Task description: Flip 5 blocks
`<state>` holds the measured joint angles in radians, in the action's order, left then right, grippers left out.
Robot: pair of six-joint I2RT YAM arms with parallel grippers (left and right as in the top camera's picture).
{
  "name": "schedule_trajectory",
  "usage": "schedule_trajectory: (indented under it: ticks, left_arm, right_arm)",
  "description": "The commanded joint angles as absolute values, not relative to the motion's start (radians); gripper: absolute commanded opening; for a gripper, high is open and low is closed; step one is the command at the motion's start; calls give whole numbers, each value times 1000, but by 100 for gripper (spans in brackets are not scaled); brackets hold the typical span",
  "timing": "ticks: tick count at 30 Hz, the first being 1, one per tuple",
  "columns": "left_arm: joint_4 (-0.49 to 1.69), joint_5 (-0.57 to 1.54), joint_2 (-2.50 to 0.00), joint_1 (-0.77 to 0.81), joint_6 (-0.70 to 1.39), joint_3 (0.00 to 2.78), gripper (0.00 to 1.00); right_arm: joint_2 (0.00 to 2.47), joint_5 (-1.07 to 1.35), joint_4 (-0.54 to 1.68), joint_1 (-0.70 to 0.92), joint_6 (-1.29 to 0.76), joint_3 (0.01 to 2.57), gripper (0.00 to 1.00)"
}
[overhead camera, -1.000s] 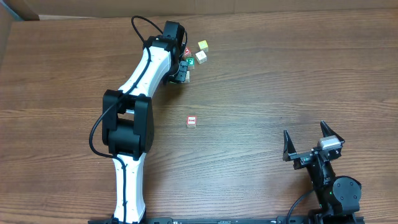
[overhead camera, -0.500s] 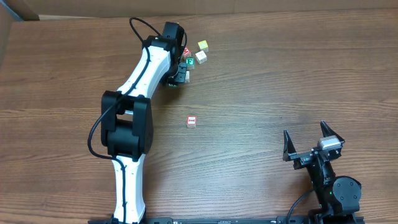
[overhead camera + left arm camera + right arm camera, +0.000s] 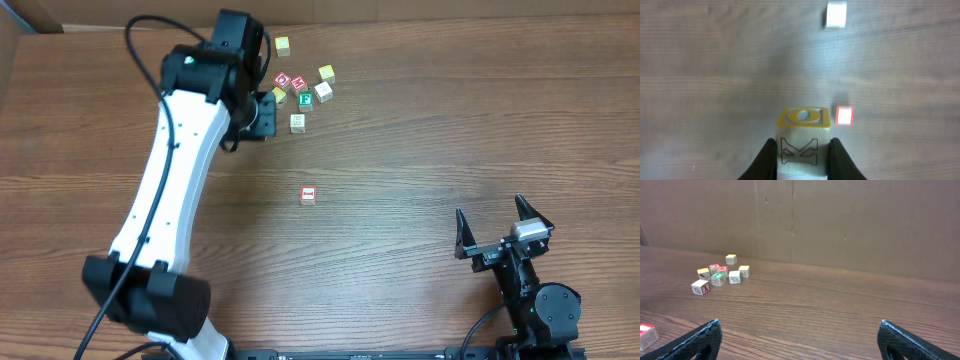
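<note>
The brown wood-grain table point(image 3: 430, 120) fills the overhead view, and the white-and-black left arm point(image 3: 165, 190) runs up its left half toward the far edge. At the near right corner the black right gripper point(image 3: 490, 212) is held well above the table with its jaws spread wide and nothing between them. Its wrist camera adds a brown cardboard wall point(image 3: 840, 220) standing behind the table. The small wooden alphabet blocks point(image 3: 303, 88) lie clustered near the far edge, just right of the left gripper point(image 3: 264, 108), with a green "F" block point(image 3: 305, 99) among them. From above, the grip itself cannot be made out. Only the left wrist view shows it: the two dark fingers point(image 3: 765, 160) are pressed narrow against the sides of a pale wooden cube point(image 3: 804, 135), which has a yellow ring on its top face and an outlined "K" on the face toward the camera. This is not the yellowish cube at the gripper's tip in the overhead view. A lone red-topped block point(image 3: 309, 195) sits mid-table, well apart from the cluster.
</note>
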<state>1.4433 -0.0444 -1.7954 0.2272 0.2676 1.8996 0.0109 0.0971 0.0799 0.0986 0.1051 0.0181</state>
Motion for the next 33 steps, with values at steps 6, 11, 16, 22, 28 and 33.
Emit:
schedule_trajectory:
  ticks: [6, 11, 16, 22, 28, 33]
  left_arm:
    - [1581, -25, -1790, 224, 324, 1845, 8]
    - [1504, -25, -1790, 241, 363, 1702, 7]
    - [1316, 6, -1790, 297, 398, 1501, 8]
    - [1118, -4, -1791, 353, 447, 1339, 12]
    - [986, -10, -1791, 360, 473, 1237, 13]
    - [903, -31, -1792, 360, 476, 1201, 18]
  right_arm:
    - [4, 99, 76, 94, 105, 8, 100]
    - [4, 99, 76, 94, 105, 8, 100]
    - [4, 99, 76, 94, 105, 8, 100]
    - [4, 99, 76, 94, 105, 8, 100]
    - [4, 99, 76, 94, 105, 8, 100]
    - [4, 99, 76, 94, 105, 8, 100]
